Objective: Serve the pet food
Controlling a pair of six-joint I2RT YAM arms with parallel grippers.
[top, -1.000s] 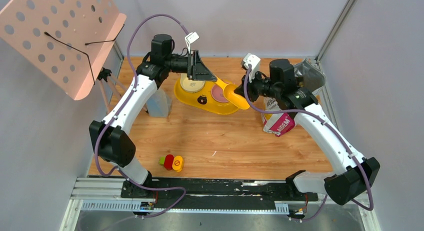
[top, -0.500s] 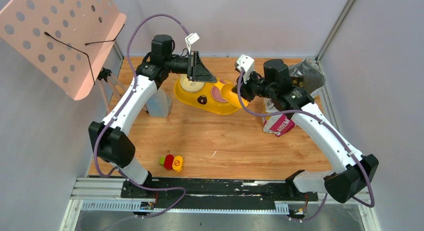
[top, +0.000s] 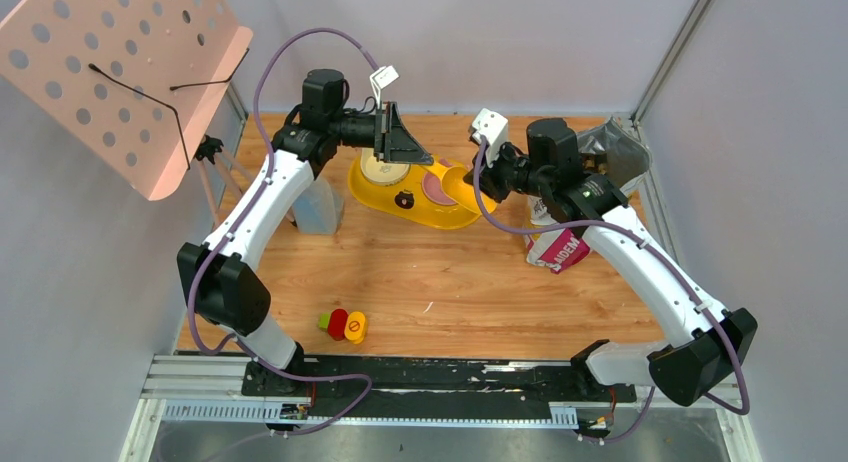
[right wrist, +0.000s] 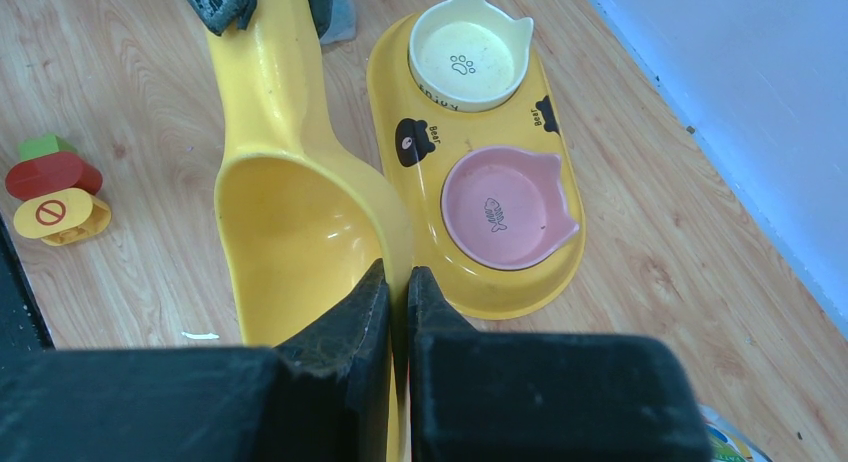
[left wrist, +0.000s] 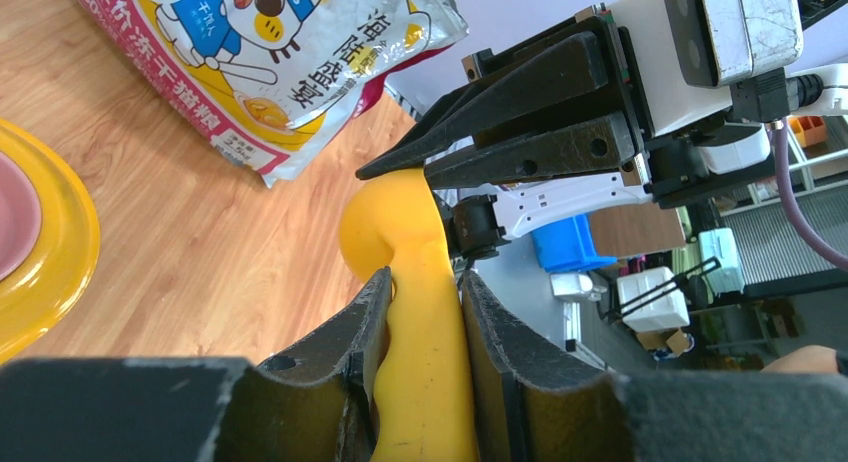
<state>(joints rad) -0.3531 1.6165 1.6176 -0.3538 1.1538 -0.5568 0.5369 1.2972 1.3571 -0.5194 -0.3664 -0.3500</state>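
From my seat I see both arms meeting over the far part of the wooden table (right wrist: 120, 82). The left gripper (left wrist: 424, 282) is clenched around the handle of the yellow scoop (right wrist: 290, 232), one finger pressed to each side. The right gripper (right wrist: 397, 277) is pinched tight on the rim of the scoop's cup, directly opposite the left fingertips, so the scoop hangs between the two.

Just beyond and right of the right fingertips sits a yellow feeder (right wrist: 388, 82) with a pink bowl (right wrist: 505, 207) nearer them and a white bowl (right wrist: 468, 52) farther off. The cup and both bowls show bare insides. I see brown kibble in the open mouth of a printed bag.

The printed bag (left wrist: 270, 52) lies on the boards off to the right of the left fingers, under the right forearm in the top view. Some red, green and yellow blocks (right wrist: 50, 187) lie well to the left of the right fingers.

Plain grey walls (top: 500, 32) close the table in on three sides. A pink perforated panel (top: 120, 72) leans in behind the left arm. Past the table edge the left wrist view catches a blue bin (left wrist: 563, 252).
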